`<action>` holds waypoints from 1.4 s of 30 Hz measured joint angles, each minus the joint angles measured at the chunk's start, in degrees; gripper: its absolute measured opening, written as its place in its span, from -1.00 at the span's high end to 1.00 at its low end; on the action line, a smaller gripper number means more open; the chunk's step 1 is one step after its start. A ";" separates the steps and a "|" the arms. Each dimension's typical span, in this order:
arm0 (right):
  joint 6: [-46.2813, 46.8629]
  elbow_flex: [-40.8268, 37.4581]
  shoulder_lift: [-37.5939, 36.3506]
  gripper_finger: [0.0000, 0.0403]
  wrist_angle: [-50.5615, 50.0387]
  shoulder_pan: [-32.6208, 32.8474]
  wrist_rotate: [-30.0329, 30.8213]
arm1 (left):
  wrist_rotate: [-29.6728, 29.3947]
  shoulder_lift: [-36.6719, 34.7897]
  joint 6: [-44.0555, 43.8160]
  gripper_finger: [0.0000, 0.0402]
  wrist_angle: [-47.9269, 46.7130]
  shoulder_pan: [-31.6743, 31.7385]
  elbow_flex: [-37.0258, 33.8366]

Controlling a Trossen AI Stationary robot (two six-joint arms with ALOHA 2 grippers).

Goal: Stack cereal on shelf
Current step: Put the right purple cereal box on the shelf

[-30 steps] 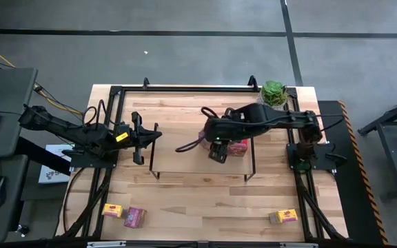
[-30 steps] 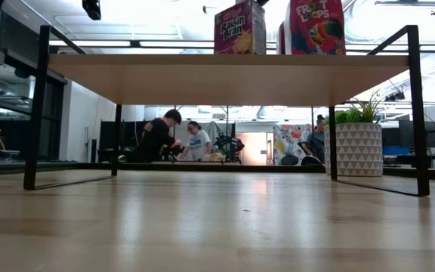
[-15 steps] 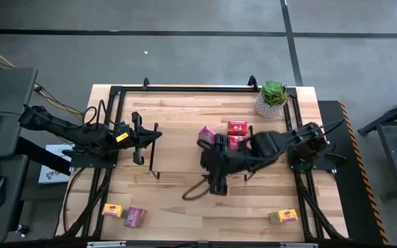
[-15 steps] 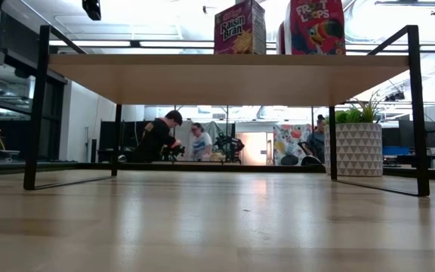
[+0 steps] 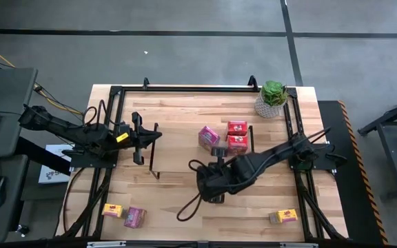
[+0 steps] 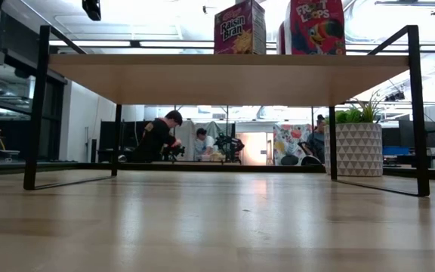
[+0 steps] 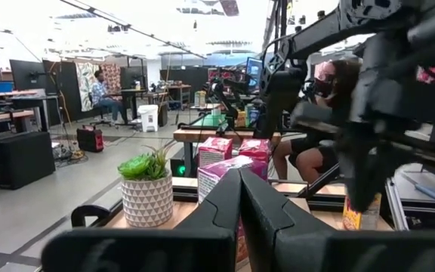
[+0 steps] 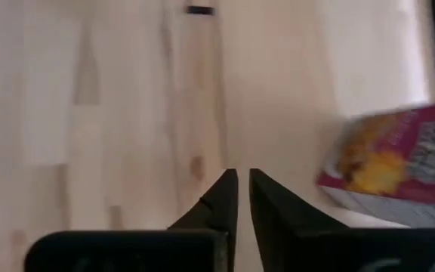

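A: Wood planks make up the surface (image 5: 185, 207), framed in black, and grey floor is seen all round it from above.

B: And the shelf (image 5: 185, 148) is set in the middle. Three boxes are stood on it: a pink box (image 5: 208, 136) and two red boxes (image 5: 237, 135), the red pair touching one another, the pink one just beside them.

A: From table height the shelf board (image 6: 225, 78) is seen on its black legs, with the pink box (image 6: 239, 27) and a red box (image 6: 316, 26) upright on top. People are seated in the room behind.

B: A plant (image 5: 272, 98) is placed at the far right corner. Near the front edge, a yellow box (image 5: 112, 210) and a second pink box (image 5: 135, 217) are laid close together on the left; another yellow box (image 5: 283, 217) is laid well apart on the right.

A: The right gripper (image 5: 214, 187) is held over the shelf's front edge, nothing gripped. In its wrist view the fingers (image 8: 223, 198) are drawn almost together, a narrow slit left between them, over bare wood with a pink box (image 8: 399, 162) to one side.

B: The left gripper (image 5: 143, 138) is parked by the shelf's left end, its fingers (image 7: 221, 208) pressed fully together, nothing held.
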 joint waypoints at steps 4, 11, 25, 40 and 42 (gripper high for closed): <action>2.72 0.00 -0.50 0.87 -1.48 0.60 4.15 | 0.00 0.00 0.00 1.00 -0.60 0.00 0.00; 9.42 0.00 -1.11 0.96 -5.94 5.46 12.50 | 0.00 0.02 -0.02 1.00 -0.63 0.00 0.00; 14.44 0.00 -1.11 1.00 -6.83 9.38 15.62 | 0.00 0.00 -0.35 1.00 0.05 0.00 0.00; 22.73 -23.84 -13.24 1.00 -0.10 7.20 12.47 | 0.00 0.02 -0.52 1.00 -0.15 0.00 0.00; 22.24 -30.60 -17.69 1.00 7.80 7.89 14.79 | 0.00 0.01 -0.52 1.00 0.19 0.00 0.00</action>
